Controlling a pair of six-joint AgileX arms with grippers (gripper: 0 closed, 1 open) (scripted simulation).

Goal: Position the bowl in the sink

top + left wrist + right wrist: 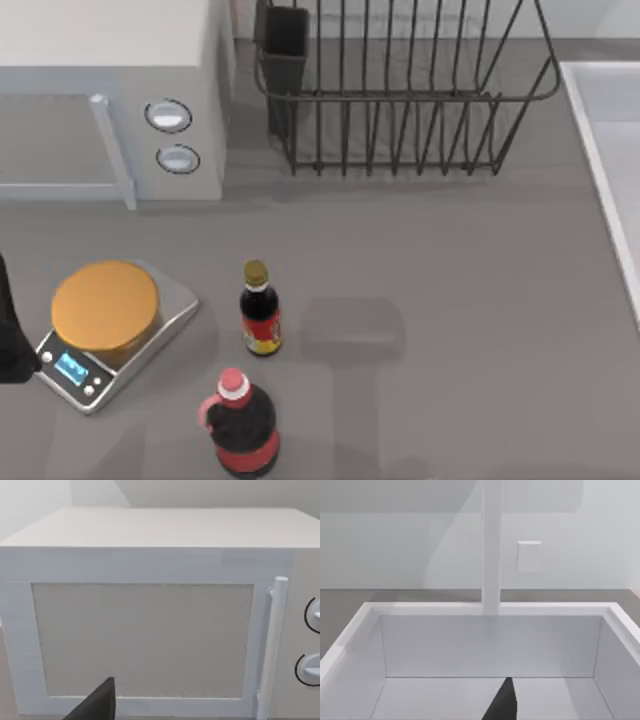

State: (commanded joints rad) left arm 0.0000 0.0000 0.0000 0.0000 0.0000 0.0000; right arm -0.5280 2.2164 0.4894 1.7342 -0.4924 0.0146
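the left arm (10,340) shows as a dark shape at the counter's left edge, just beside the kitchen scale (110,335). its wrist camera faces the front of the white microwave (150,625), and one dark fingertip of the left gripper (97,702) pokes into that view in front of the microwave door; whether its jaws are apart or together cannot be told.

the right arm's wrist camera looks down into the sink (490,645), a pale rectangular basin with a raised rim, with a white upright post (491,545) rising behind its far wall. a single dark fingertip of the right gripper (502,702) hangs over the basin floor; its jaws cannot be told either.

from above, the sink (610,150) lies along the counter's right edge. the black wire dish rack (400,90) stands at the back edge, between the microwave (110,95) at the back left corner and the sink. the scale carries the orange bowl (105,305). a small dark sauce bottle (260,310) stands near the counter's middle, and a red-capped dark bottle (240,425) stands at the front edge.

the bowl is seen from above on the scale, and the sink's floor, as far as it shows, is bare.
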